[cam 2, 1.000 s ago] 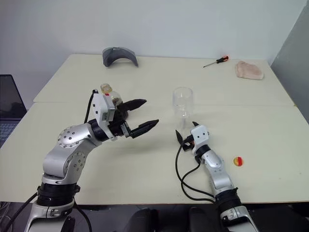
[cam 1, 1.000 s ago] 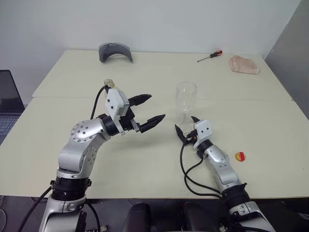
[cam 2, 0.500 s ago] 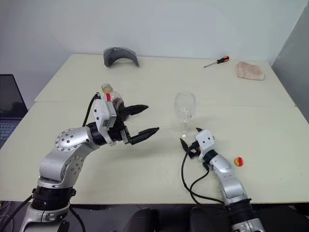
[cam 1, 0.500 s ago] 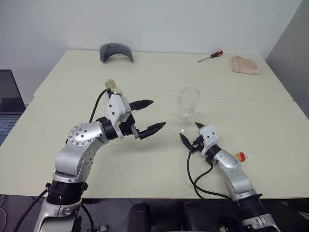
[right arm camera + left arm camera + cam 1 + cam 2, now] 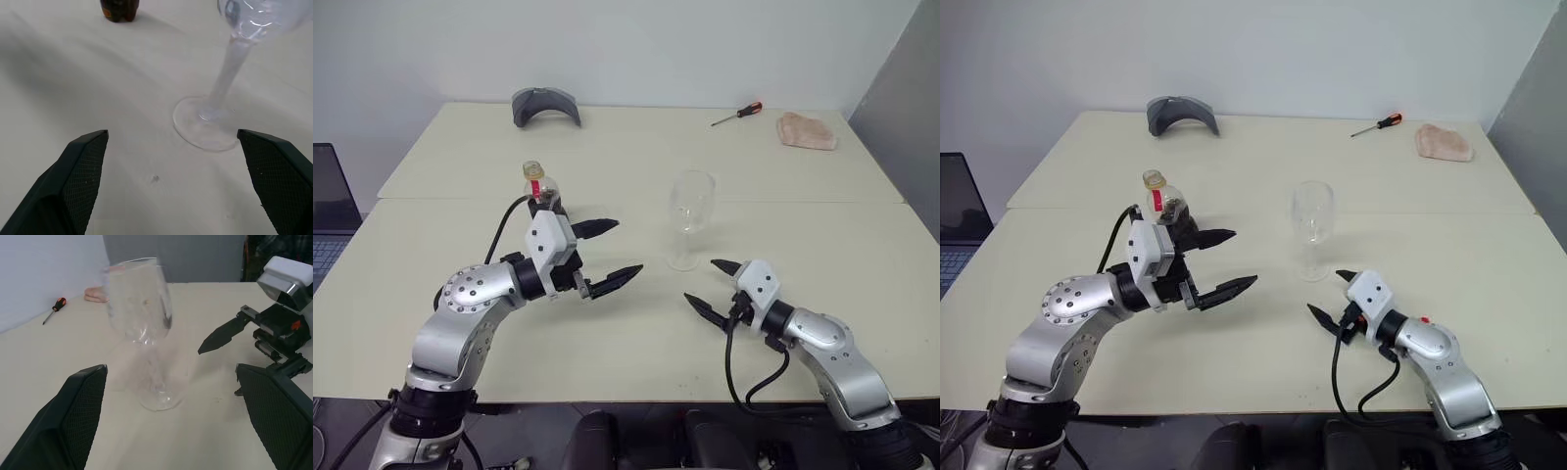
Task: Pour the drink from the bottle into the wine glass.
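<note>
The bottle (image 5: pixel 539 190) stands upright on the table (image 5: pixel 607 333), left of centre, with a yellowish cap, a red neck label and the dark drink (image 5: pixel 549 207) in its lower body. The clear wine glass (image 5: pixel 690 204) stands upright near the middle and looks empty. My left gripper (image 5: pixel 628 246) hovers open between them, just in front of the bottle, touching neither. My right gripper (image 5: pixel 699 280) is open near the front edge, a short way in front of the glass's foot (image 5: pixel 205 128) and apart from it. The bottle's base (image 5: pixel 119 9) lies beyond.
At the table's far side lie a grey curved object (image 5: pixel 546 104), a red-handled screwdriver (image 5: pixel 738 114) and a pinkish cloth (image 5: pixel 806 131). A laptop (image 5: pixel 331 211) sits off the table's left edge. A seam (image 5: pixel 822 202) crosses the tabletop behind the glass.
My right gripper has drawn back from the glass's foot toward the near edge and turned, still open. My left gripper has sunk slightly, uncovering more of the bottle behind it.
</note>
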Controlling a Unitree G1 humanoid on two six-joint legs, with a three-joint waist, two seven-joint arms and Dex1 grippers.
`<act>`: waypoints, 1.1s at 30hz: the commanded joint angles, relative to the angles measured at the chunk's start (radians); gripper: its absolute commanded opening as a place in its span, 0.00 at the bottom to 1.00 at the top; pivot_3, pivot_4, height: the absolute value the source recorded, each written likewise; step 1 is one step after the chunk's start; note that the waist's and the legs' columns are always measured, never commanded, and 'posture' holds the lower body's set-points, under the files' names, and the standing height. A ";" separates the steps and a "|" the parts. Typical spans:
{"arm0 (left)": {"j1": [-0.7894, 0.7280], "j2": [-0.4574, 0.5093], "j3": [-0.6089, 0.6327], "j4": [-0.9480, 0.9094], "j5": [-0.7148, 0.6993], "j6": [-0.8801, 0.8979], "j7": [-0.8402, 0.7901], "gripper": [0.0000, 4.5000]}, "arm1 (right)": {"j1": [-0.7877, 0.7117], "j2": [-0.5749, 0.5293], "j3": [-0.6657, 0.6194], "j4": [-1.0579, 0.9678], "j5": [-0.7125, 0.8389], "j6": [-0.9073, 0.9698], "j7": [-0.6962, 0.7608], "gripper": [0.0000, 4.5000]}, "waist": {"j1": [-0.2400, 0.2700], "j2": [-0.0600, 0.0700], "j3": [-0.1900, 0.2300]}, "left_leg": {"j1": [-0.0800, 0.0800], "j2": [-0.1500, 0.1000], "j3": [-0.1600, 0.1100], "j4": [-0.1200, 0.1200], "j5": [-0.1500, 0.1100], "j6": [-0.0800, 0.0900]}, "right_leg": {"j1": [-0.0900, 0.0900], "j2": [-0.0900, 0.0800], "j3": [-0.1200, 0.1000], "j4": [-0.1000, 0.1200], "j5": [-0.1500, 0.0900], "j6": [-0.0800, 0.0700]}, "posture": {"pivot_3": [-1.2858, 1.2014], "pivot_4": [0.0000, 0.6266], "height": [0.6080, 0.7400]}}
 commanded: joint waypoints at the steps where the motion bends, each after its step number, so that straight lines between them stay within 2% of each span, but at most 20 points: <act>1: 0.013 0.019 0.039 -0.074 -0.022 0.022 0.026 1.00 | -0.009 -0.009 -0.031 -0.051 0.035 0.018 0.014 1.00 | 0.001 0.000 0.000 | 0.000 0.000 0.000 0.000 0.000 0.000 | 0.000 0.000 0.000 0.000 0.000 0.000 | 0.52 0.24 1.00; 6: 0.042 0.026 0.054 -0.102 -0.019 0.038 0.061 1.00 | -0.008 -0.011 -0.048 -0.091 0.129 0.066 0.060 1.00 | 0.001 0.000 0.000 | 0.000 0.000 0.000 0.000 0.000 0.000 | 0.000 0.000 0.000 0.000 0.000 0.000 | 0.52 0.24 1.00; 12: 0.064 0.013 0.080 -0.104 -0.008 0.035 0.117 1.00 | -0.007 -0.041 -0.054 -0.120 0.155 0.044 0.100 1.00 | 0.002 0.000 0.000 | 0.000 0.000 0.000 0.000 0.000 0.000 | 0.000 0.000 0.000 0.000 0.000 0.000 | 0.52 0.24 1.00; 17: 0.151 -0.019 0.111 -0.019 0.062 0.017 0.224 1.00 | -0.013 -0.085 -0.096 -0.202 0.272 0.079 0.177 1.00 | 0.000 0.000 0.000 | 0.001 0.000 0.000 0.000 0.000 0.000 | 0.000 0.000 0.000 0.000 0.000 0.000 | 0.52 0.24 1.00; 21: 0.178 -0.079 0.128 0.073 0.166 -0.067 0.346 1.00 | -0.036 -0.097 -0.111 -0.253 0.301 0.096 0.159 1.00 | 0.003 -0.001 -0.001 | 0.001 0.000 -0.001 0.000 0.000 0.000 | 0.001 0.000 -0.001 0.000 0.000 0.000 | 0.52 0.24 1.00; 28: 0.098 -0.148 0.137 0.198 0.243 -0.095 0.484 1.00 | -0.081 -0.124 -0.103 -0.289 0.310 0.146 0.137 1.00 | 0.016 -0.005 -0.002 | 0.001 -0.001 -0.001 0.001 0.000 0.000 | 0.002 -0.001 -0.001 0.000 0.000 0.000 | 0.52 0.24 1.00; 33: 0.027 -0.148 0.128 0.289 0.296 -0.116 0.524 1.00 | -0.098 -0.128 -0.097 -0.293 0.307 0.163 0.129 1.00 | 0.019 -0.006 -0.003 | 0.001 -0.001 -0.001 0.000 0.000 0.000 | 0.002 -0.001 -0.001 -0.001 0.000 0.000 | 0.52 0.24 1.00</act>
